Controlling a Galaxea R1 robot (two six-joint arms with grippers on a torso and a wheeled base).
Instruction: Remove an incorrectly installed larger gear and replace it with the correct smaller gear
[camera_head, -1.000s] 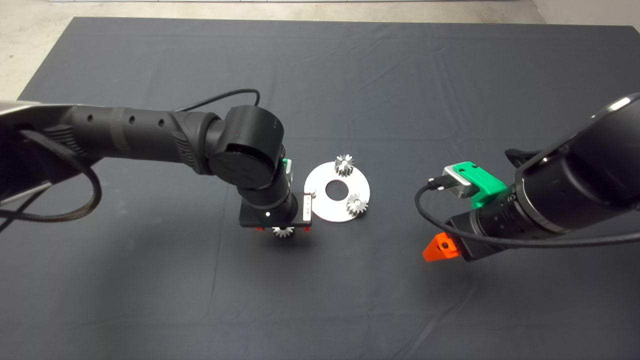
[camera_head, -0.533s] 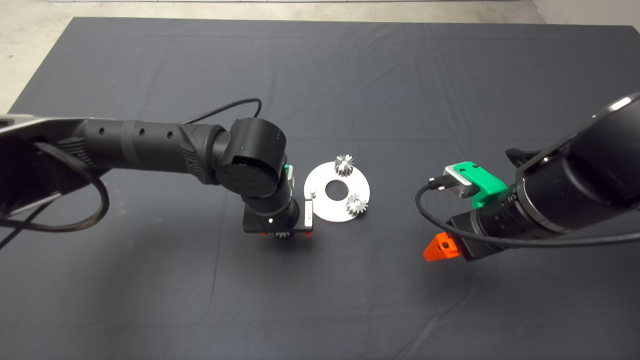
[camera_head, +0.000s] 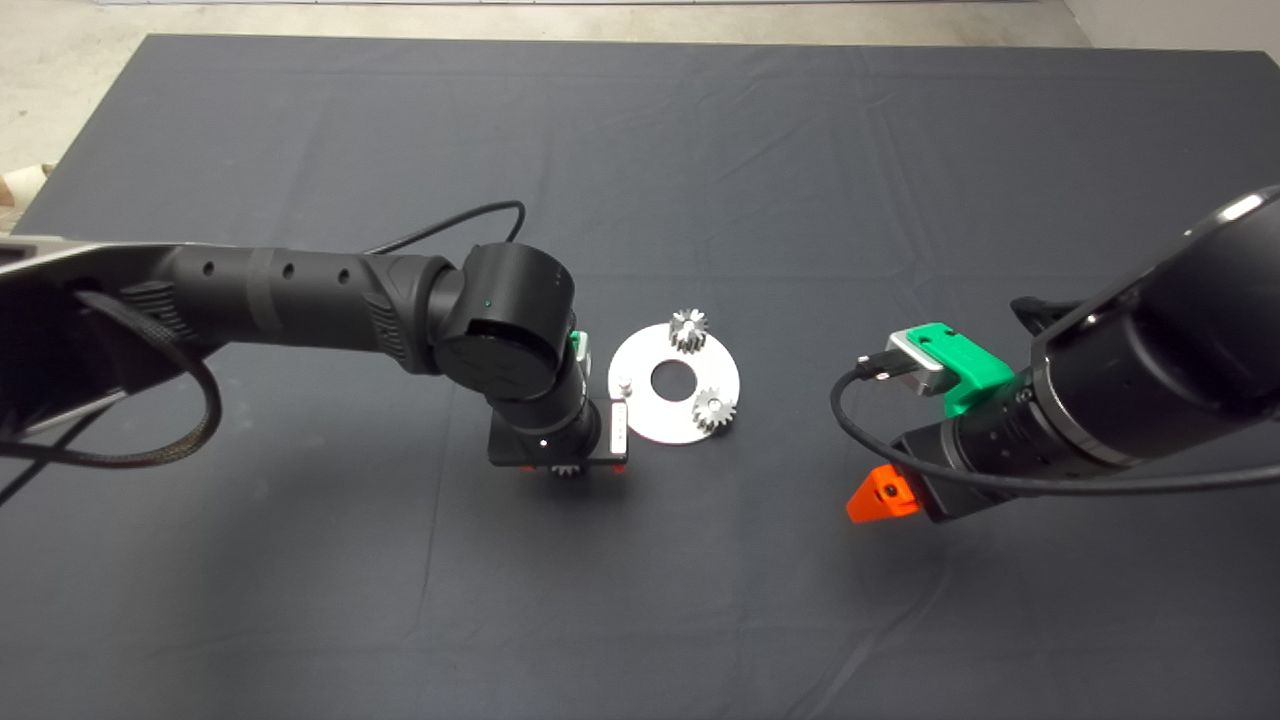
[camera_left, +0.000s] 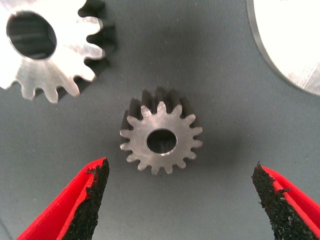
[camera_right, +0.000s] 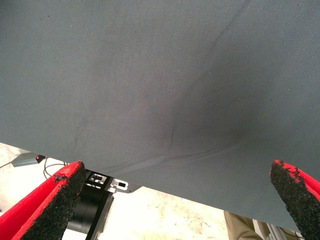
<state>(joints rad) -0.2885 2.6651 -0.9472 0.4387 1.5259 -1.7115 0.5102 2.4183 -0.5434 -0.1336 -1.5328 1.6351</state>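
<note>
Left gripper (camera_left: 180, 200) hovers fingers spread over small silvery toothed smaller gear (camera_left: 161, 140) lying flat on dark grey mat (camera_head: 700, 150), untouched, just beside wider silvery larger gear (camera_left: 42, 42) and round silver metal plate (camera_head: 640, 412); right gripper (camera_right: 182, 205) spread, idle at right.

Two gears (camera_head: 689, 330) (camera_head: 714, 409) stand on a disc (camera_head: 640, 410); the smaller gear (camera_left: 161, 140) lies on the mat (camera_head: 700, 150), left of it.

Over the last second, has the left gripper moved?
Yes. The left gripper shifted slightly right toward the round plate, now hiding more of the smaller gear.
</note>
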